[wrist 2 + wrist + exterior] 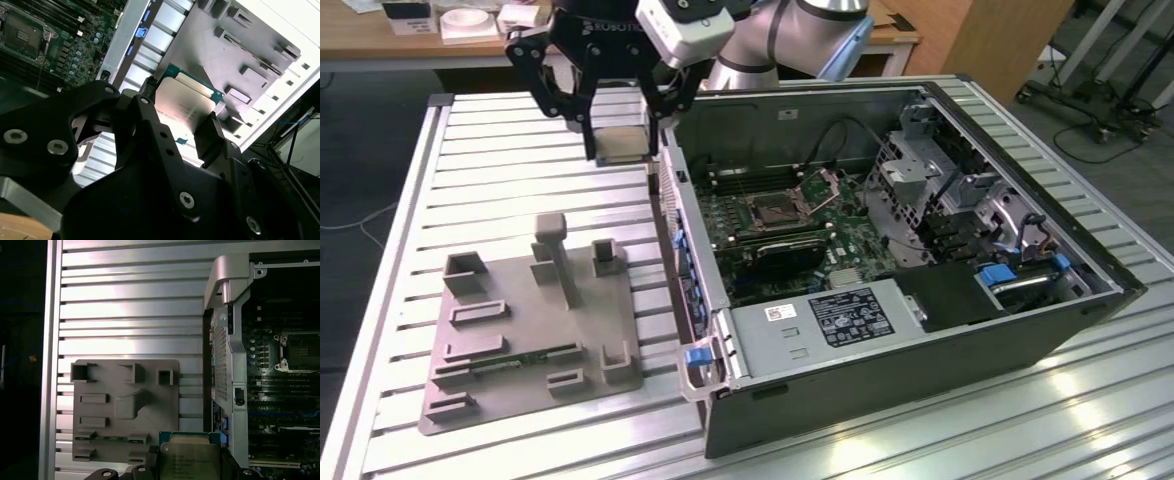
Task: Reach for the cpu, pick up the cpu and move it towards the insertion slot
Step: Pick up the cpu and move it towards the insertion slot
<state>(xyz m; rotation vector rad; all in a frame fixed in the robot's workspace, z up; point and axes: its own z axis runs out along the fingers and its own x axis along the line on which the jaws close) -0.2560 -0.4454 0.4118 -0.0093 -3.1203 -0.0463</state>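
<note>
End effector (624, 125): your fingers are clamped on the cpu (623, 145), gripping its opposite edges so the flat chip hangs level.
Cpu: you have it lifted off the desk (494, 170), above the slatted surface just outside the open computer case (921, 330); in the second wrist view its silver top (186, 106) faces the camera between the fingers.
Insertion slot (781, 208): it sits on the green motherboard inside the case with its metal plate hinged up, so the socket looks ready to receive the chip; the cpu is still well apart from it.
Grey parts tray (534, 330): it lies on the desk beside the case, with the green memory stick (520, 358) still in its groove.
</note>
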